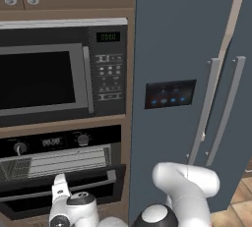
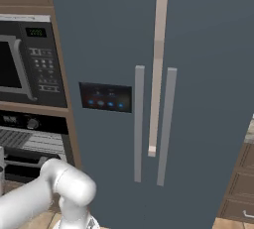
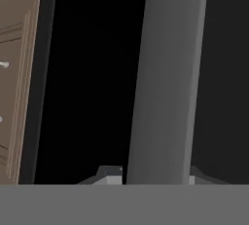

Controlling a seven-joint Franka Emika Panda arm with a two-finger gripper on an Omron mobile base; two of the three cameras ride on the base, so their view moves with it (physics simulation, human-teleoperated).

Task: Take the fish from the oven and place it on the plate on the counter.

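**Claw clamped on the oven handle, door partly open**

In the lower left of the left base view, the oven [image 1: 61, 172] sat below the microwave [image 1: 61, 71], its two knobs and small display along the top strip. Its door [image 1: 64, 191] was tipped outward at the top, leaving a gap through which the grey rack [image 1: 69, 159] showed. The silver bar handle [image 1: 74, 185] ran across the upper edge of the door.

The gripper [image 1: 60, 185] stood near the middle of that handle, at the bottom of the frame. In the hand view the handle [image 3: 168, 78] ran as a broad grey bar up the middle of the picture, and the two finger tips [image 3: 109, 174] rose on either side of it at the bottom, closed around the bar.

To the right, filling most of both base views, stood the tall blue-grey fridge [image 2: 198, 99] with its dark panel of blue lights [image 2: 105, 97] and two long handles. The fish could not be made out inside the oven.
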